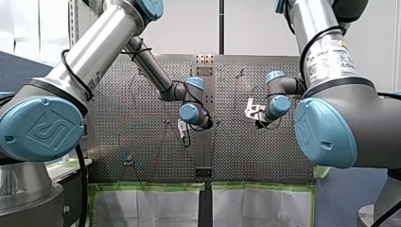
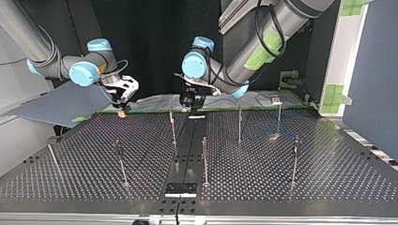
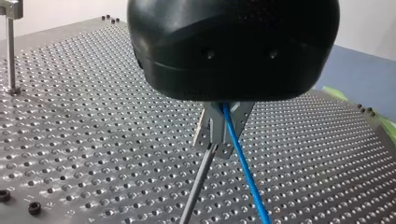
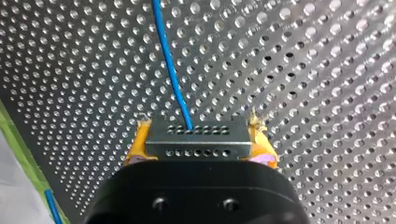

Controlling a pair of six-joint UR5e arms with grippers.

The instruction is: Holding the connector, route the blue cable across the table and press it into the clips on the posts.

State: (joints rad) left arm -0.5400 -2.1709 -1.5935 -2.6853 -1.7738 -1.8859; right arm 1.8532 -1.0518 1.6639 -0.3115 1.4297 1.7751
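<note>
Perforated table (image 4: 327,70) lying under both arms. My right gripper (image 4: 196,136) is clamping its yellow pads (image 4: 262,142) hard on the grey connector (image 4: 198,147). The blue cable (image 4: 170,70) is running out of the connector. Away from the connector, my left gripper (image 3: 223,137) is pinching that cable, metal fingers (image 3: 209,133) closed on it. Posts (image 2: 172,127) standing well apart from the connector.

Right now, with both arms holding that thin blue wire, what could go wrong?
1. My right arm's jaws, yellow-padded, grip the connector only by its ends; a tug on the blue cable might twist it loose.
2. My left arm's jaws pinch the cable itself; if the arms pull apart, it could strain or kink there.
3. A thin post stands just under those jaws; pressing off-centre might bend it or slip past it.
</note>
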